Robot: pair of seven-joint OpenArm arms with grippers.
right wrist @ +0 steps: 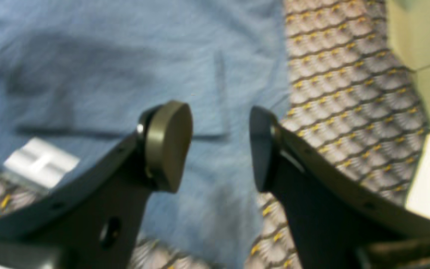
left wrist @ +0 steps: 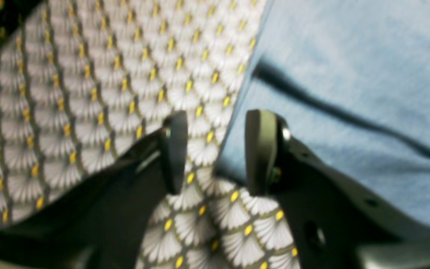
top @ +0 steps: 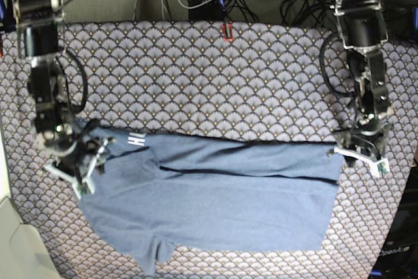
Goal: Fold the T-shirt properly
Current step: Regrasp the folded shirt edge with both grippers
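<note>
Spread over your scallop-patterned tablecloth [top: 209,63], the T-shirt [top: 215,200] lies folded across; your left gripper [left wrist: 215,149] and right gripper [right wrist: 220,145] gape empty at its ends, letting the fold settle

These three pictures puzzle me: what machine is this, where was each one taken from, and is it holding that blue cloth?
It is a robot with two arms, working on folding clothes. The wide picture looks down on the whole table from above. The other two come from small cameras mounted on each arm's wrist, so the dark prongs you see up close there are the arm's own pincers.

On the table lies a patterned tablecloth, and on it a blue T-shirt, already folded over once, with a bit of white lettering showing at one corner.

The left gripper sits at the shirt's edge, on the right side of the wide picture. The right gripper hovers over the opposite end. Both have their jaws apart with no cloth between them, so nothing is held right now.
</note>
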